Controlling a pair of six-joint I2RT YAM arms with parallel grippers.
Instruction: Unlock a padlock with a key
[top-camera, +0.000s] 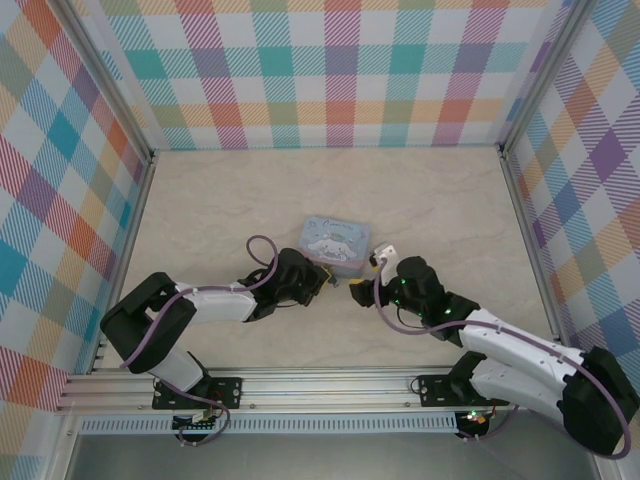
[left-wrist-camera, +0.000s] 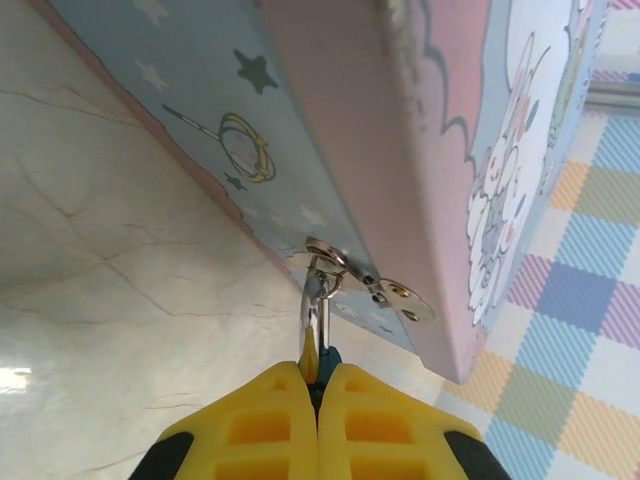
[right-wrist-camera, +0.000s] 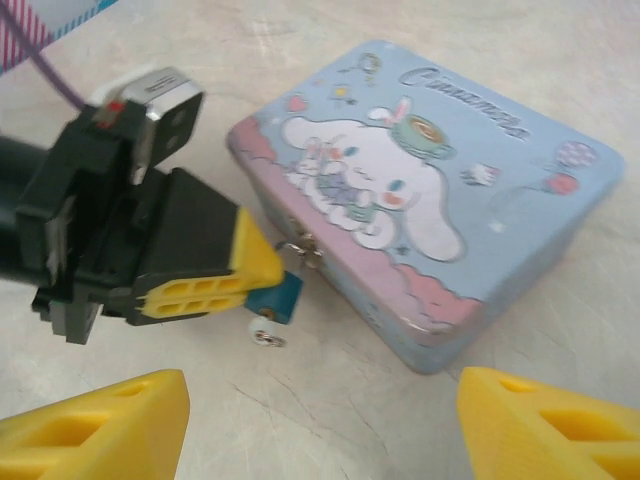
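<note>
Top camera, above and behind the arms (top-camera: 215, 300), looks down over the whole table (top-camera: 420, 200) and the tin (top-camera: 335, 246). Left wrist camera sits very close to the tin's side, looking along it. Right wrist camera looks down from farther back at the tin's lid and the left end effector (right-wrist-camera: 262, 272). All views share the tin.

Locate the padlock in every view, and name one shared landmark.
Top external: padlock, barely visible, at the left gripper tip by the tin's near edge.
Left wrist: padlock bottom centre, pinched between yellow fingers.
Right wrist: padlock left of centre, held by the left gripper.
Shared landmark: the tin, which the padlock hangs from.
</note>
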